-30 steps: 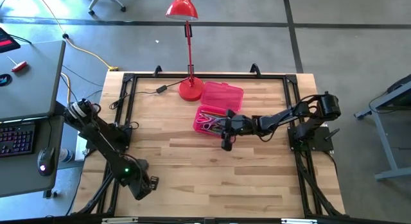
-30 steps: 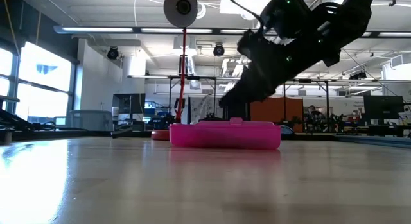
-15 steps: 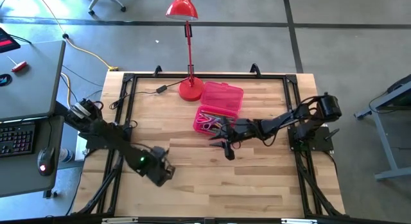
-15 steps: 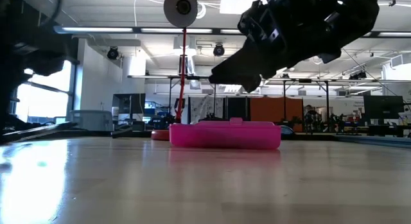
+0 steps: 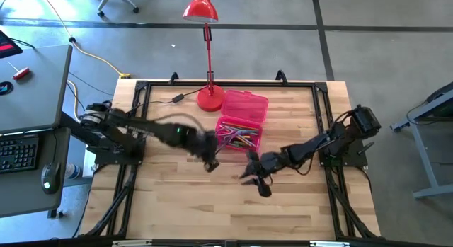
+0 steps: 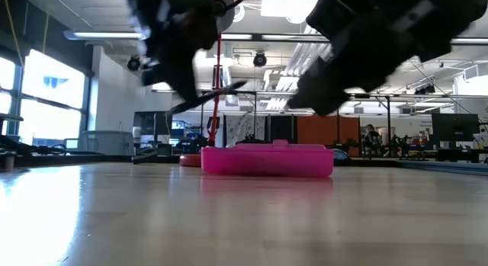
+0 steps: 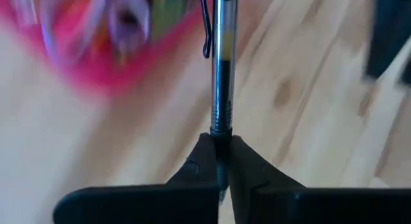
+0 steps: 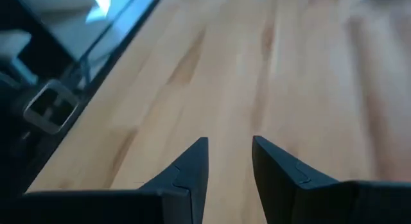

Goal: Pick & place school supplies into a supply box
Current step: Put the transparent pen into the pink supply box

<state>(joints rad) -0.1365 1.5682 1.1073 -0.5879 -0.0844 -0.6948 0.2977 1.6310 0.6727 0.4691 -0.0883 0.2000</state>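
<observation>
2 end effectors, left end effector (image 7: 221, 161) grasping pen (image 7: 220, 63) beside pink supply box (image 5: 239, 119), right end effector (image 8: 230, 161) released, no legible writing.

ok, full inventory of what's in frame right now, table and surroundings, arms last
supply box: 1, translucent pink, lid open, table's far middle.
school supplies: several, mixed colours, lying in the box's open tray.
pen: 1, silver and dark with a clip, clamped in the left gripper.
desk lamp: 1, red, base beside the box on the far edge.
table: 1, light wood, black frame.
side desk: 1, grey, off the table's left, with a keyboard and mouse.
left gripper: shut on the pen, near the box's left front corner.
right gripper: open, empty, over bare wood in front of the box.
</observation>
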